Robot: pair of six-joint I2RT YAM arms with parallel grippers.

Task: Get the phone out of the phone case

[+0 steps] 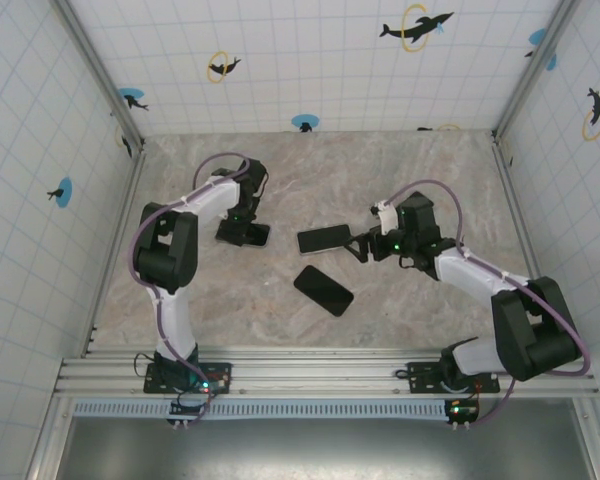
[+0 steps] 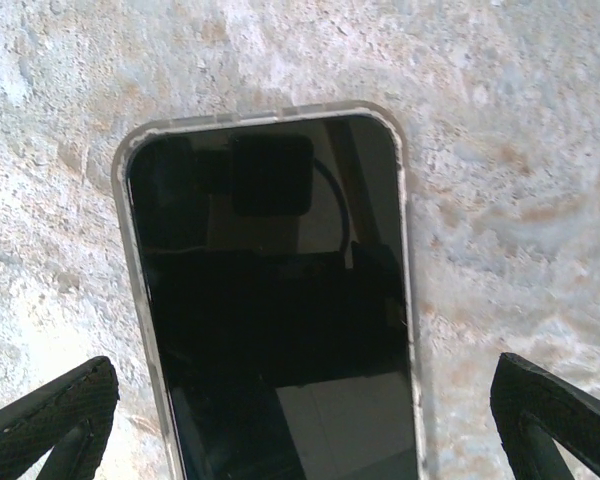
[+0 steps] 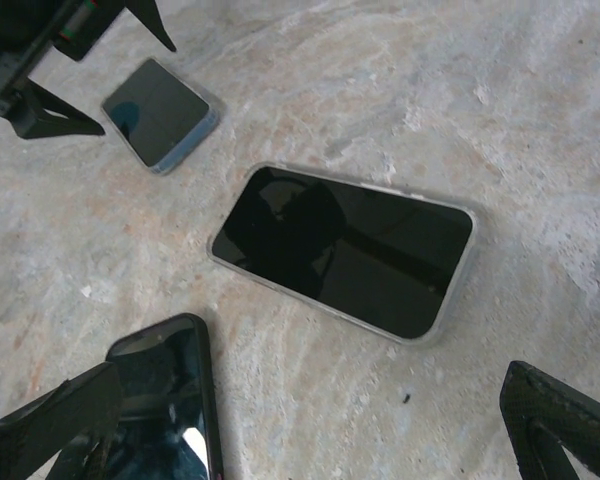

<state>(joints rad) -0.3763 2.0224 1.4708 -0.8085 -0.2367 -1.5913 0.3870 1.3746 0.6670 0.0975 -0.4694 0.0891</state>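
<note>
The left hand [image 2: 300,385] hung straight down over the bench [image 1: 380,170], fingers spread wide, a clear-cased phone [image 2: 270,300] lying flat beneath them. The right hand [image 3: 312,385], equally wide, pointed low at a second cased phone [image 3: 345,250] just ahead.

Readable text, brands, numbers: none in any view.

Printed signs, all on the white gridded wall panels [image 1: 310,70]:
- black dolphin silhouette leaping through a yellow ring [image 1: 416,27], back wall
- smaller black dolphin in a yellow ring [image 1: 223,68], back wall
- black dolphin on a blue disc [image 1: 305,123], foot of back wall
- black dolphin on a blue disc [image 1: 62,191], left wall
- black dolphin with a yellow ring [image 1: 592,110], right wall
</note>
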